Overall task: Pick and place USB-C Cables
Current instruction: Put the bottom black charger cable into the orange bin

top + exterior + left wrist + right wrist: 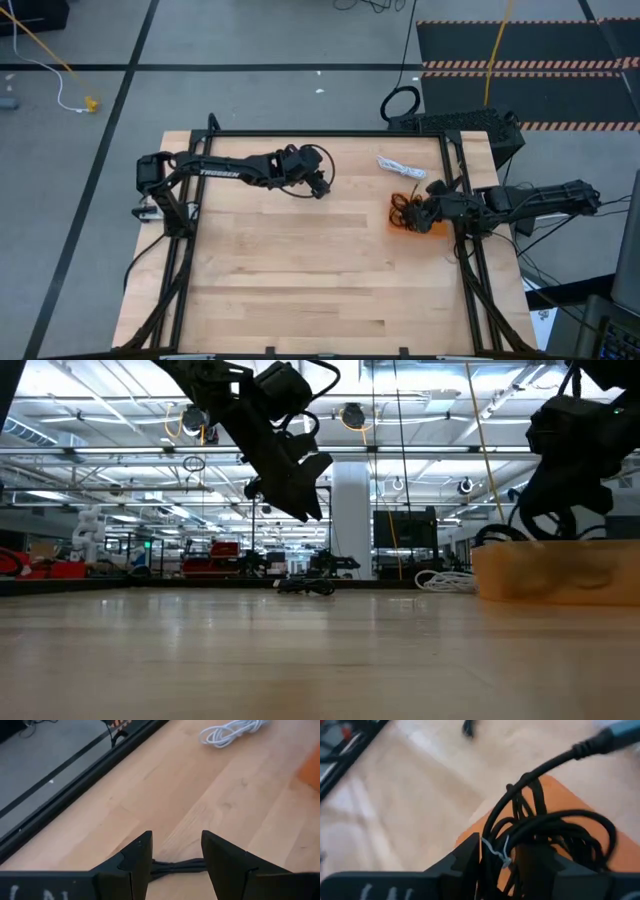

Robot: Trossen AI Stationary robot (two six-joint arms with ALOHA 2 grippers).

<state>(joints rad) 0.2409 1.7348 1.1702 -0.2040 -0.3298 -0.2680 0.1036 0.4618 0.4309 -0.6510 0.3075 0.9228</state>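
Note:
My right gripper (425,212) is at the table's right side over the orange tray (397,226), shut on a black coiled USB-C cable (555,827); it also shows in the low view (560,470), above the tray (560,572). My left gripper (319,188) is open and raised above mid-table (300,495). A black cable (175,866) lies on the wood below and between its fingers and also shows in the low view (305,586). A white coiled cable (400,167) lies on the table beyond the tray. My right gripper pinches the black cable bundle between its two fingers at the bound part with the white twist tie (497,851). The fingers slant down from the table's right side. The loops (535,510) hang slack below the fingers over the tray; whether they touch the tray, I cannot tell.
More dark cable lies in the orange tray (405,205). Black frame rails (330,133) run along the table's far edge and sides. A large black ring loop (400,103) and a yellow cord (495,50) lie on the floor beyond. Bare wood (300,280) fills the near half.

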